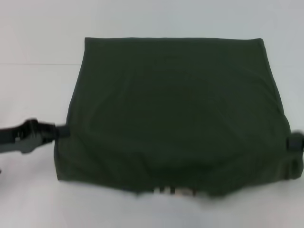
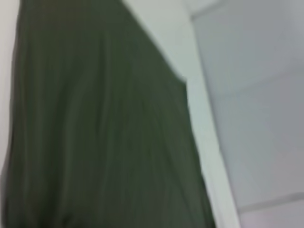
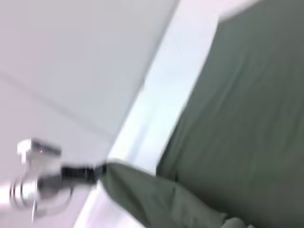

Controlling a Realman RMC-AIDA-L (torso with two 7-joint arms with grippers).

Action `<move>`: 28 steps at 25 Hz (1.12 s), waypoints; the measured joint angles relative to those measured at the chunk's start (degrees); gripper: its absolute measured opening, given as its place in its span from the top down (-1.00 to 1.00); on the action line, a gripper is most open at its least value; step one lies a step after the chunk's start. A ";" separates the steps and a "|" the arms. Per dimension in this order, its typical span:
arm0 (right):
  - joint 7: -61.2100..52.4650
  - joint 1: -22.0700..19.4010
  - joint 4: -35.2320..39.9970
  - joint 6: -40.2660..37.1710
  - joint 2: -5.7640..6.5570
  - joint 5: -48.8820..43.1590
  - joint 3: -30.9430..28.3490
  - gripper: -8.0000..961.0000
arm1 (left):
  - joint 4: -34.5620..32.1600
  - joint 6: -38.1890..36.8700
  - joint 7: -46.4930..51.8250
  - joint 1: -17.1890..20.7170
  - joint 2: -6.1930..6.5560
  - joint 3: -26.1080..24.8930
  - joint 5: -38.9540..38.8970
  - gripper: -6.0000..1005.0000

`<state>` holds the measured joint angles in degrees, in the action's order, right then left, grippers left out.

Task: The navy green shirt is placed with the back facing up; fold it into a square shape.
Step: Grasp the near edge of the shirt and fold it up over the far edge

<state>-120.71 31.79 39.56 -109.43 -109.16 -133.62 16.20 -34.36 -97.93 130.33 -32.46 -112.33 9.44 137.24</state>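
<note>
The navy green shirt [image 1: 171, 114] lies on the white table [image 1: 38, 42], plain back up and roughly rectangular. A strip of pale lettering [image 1: 173, 192] peeks out under its near edge. My left gripper [image 1: 64, 131] is shut on the shirt's left edge near the front corner. The right wrist view shows it from afar [image 3: 92, 172], pinching a lifted fold of the shirt [image 3: 247, 118]. My right gripper [image 1: 294, 141] is at the shirt's right edge near the front corner, shut on the cloth. The left wrist view shows mostly the shirt [image 2: 95, 142].
A thin seam line [image 1: 38, 64] crosses the table behind the left arm. The table's edge [image 2: 199, 118] and the pale floor beyond it [image 2: 256, 95] show in the wrist views.
</note>
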 joint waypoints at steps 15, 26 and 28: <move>10.10 -0.04 -8.13 22.24 -2.06 11.99 0.53 0.87 | 6.60 16.72 -9.29 -1.45 -3.37 0.17 -15.60 0.93; 15.52 1.78 -8.53 34.85 -4.74 13.81 3.28 0.87 | 7.86 29.39 -18.19 -3.86 -6.89 0.44 -21.72 0.93; 15.90 2.14 -8.53 36.73 -5.39 13.86 4.87 0.87 | 7.88 30.93 -19.44 -4.52 -7.50 0.46 -21.92 0.93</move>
<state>-104.82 33.93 31.03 -72.69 -114.55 -119.77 21.07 -26.49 -67.01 110.89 -36.98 -119.84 9.91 115.32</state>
